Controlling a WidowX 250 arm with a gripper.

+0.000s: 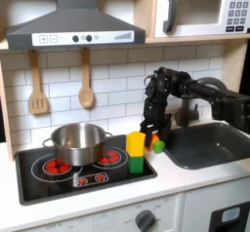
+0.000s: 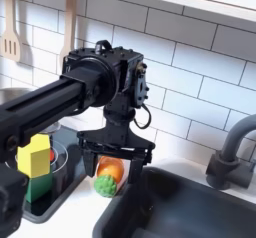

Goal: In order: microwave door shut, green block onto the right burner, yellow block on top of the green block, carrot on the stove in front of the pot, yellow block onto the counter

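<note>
The microwave [image 1: 200,10] sits top right with its door shut. On the stove, beside the right burner, the yellow block [image 1: 135,142] [image 2: 36,154] stands on the green block [image 1: 135,164] [image 2: 41,189]. The carrot [image 1: 156,143] [image 2: 108,174], orange with a green top, lies on the counter between stove and sink. My gripper [image 1: 152,131] [image 2: 110,167] hangs straight over it, open, one finger on each side of the carrot with a gap showing. The steel pot [image 1: 76,140] sits between the two burners.
The dark sink [image 1: 210,143] lies just to the first exterior view's right of the carrot, and its faucet [image 2: 230,147] rises by the wall. A spatula [image 1: 37,85] and a wooden spoon [image 1: 86,80] hang on the tiled wall under the hood [image 1: 73,26].
</note>
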